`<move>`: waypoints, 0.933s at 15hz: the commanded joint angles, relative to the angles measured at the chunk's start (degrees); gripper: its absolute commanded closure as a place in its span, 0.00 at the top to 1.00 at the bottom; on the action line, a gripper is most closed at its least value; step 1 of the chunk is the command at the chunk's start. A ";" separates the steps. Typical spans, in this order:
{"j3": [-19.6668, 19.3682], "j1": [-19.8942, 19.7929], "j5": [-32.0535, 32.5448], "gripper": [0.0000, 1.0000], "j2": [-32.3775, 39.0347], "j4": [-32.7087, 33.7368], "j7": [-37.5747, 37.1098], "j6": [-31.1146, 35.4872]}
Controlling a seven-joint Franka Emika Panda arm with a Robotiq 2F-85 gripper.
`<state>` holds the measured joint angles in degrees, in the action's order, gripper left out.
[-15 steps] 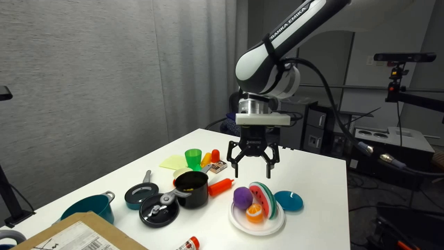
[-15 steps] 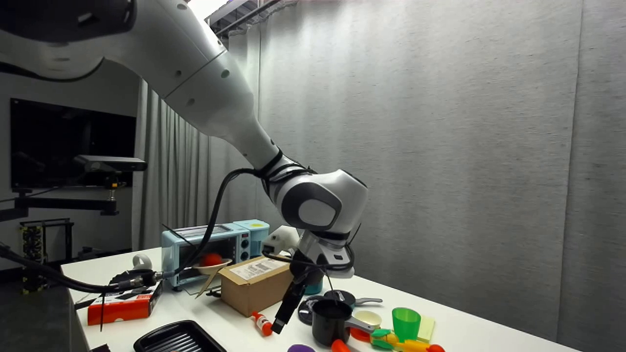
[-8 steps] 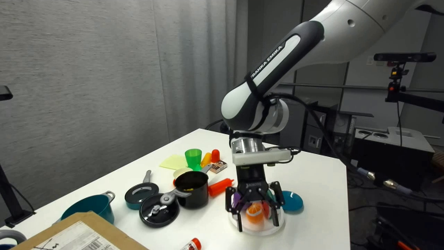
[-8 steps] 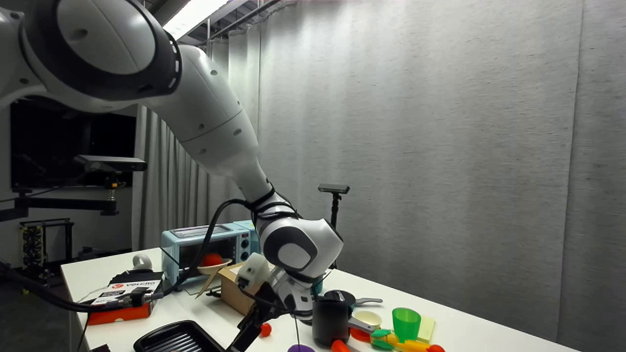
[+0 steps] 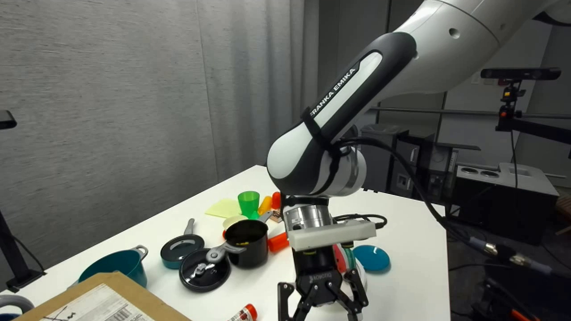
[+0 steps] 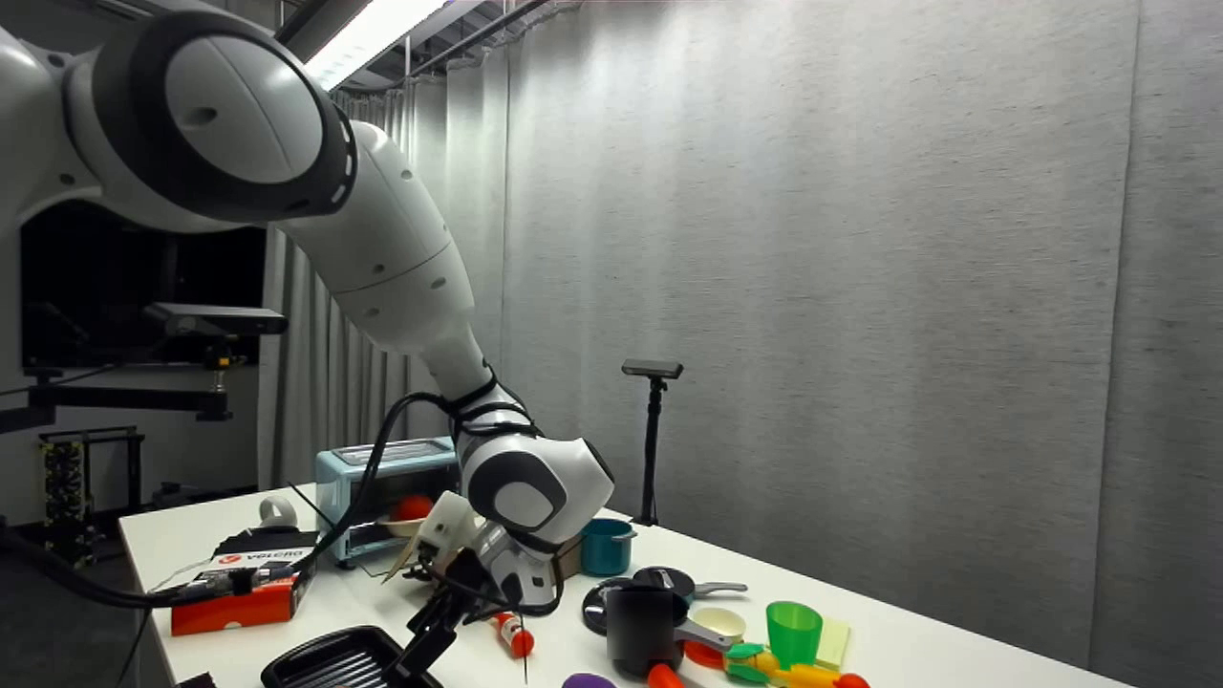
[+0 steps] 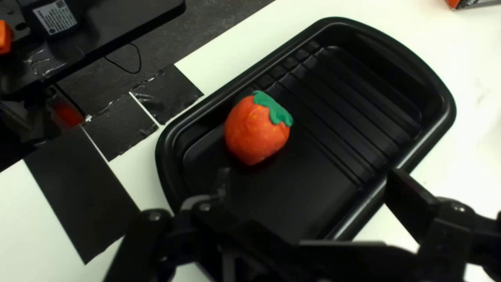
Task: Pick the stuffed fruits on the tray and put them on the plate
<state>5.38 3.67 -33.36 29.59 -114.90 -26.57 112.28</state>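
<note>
The plush strawberry [image 7: 256,131] should be light and yielding, unlikely to slip and hard to harm; a hold across the plump middle, clear of the green leaf cap [image 7: 275,109], looks surest. It rests inside the black ridged tray [image 7: 344,113], near one long wall; whether it touches that wall is hard to tell. The gripper [image 7: 312,184] holds nothing, its jaws spread wide. In the wrist view the strawberry lies beyond and apart from the jaws, toward the one at left, not centred between them.
</note>
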 commanded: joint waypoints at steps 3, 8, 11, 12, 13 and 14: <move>-0.58 3.38 3.05 1.00 -0.63 -3.18 2.61 0.72; -0.38 4.40 6.64 1.00 -0.30 -4.64 3.24 2.72; 0.03 4.92 7.27 1.00 0.89 -4.67 3.27 3.58; 0.08 4.98 7.36 1.00 1.06 -4.72 3.39 3.79; 0.13 5.08 7.38 1.00 1.26 -4.75 3.43 4.02; 0.11 5.15 7.40 0.97 1.41 -4.77 3.45 4.08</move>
<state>5.48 8.23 -26.60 30.48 -119.56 -24.40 115.30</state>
